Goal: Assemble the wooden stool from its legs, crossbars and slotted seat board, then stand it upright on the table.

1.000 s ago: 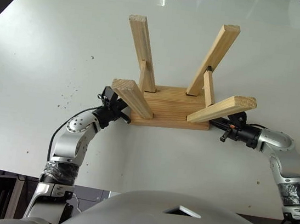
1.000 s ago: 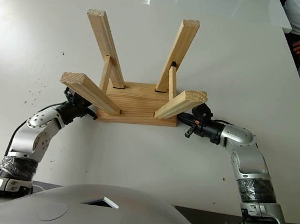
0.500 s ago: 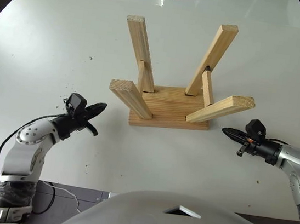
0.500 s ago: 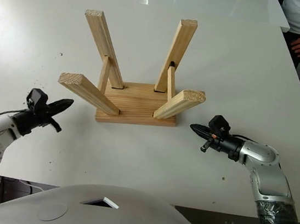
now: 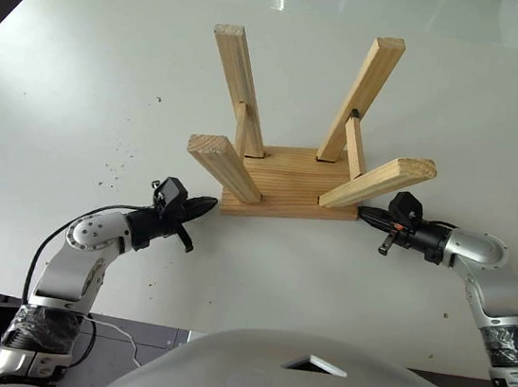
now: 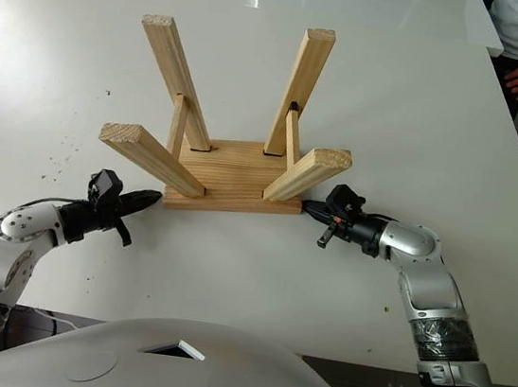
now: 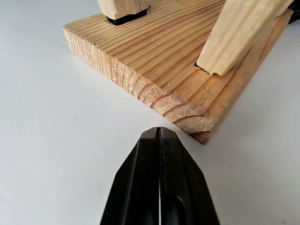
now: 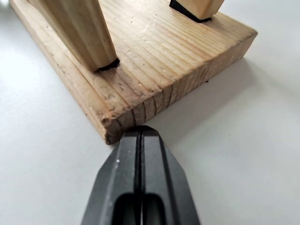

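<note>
On the white table (image 5: 67,54), the stool (image 5: 289,186) rests inverted, legs (image 5: 238,81) pointing up.

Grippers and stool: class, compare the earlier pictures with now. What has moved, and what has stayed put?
Both arms drew back from the seat board, then returned. The left gripper, shut, now stops just short of its left near corner; the right gripper, shut, reaches the right near corner. Neither holds anything. The stool stayed upside down.
</note>
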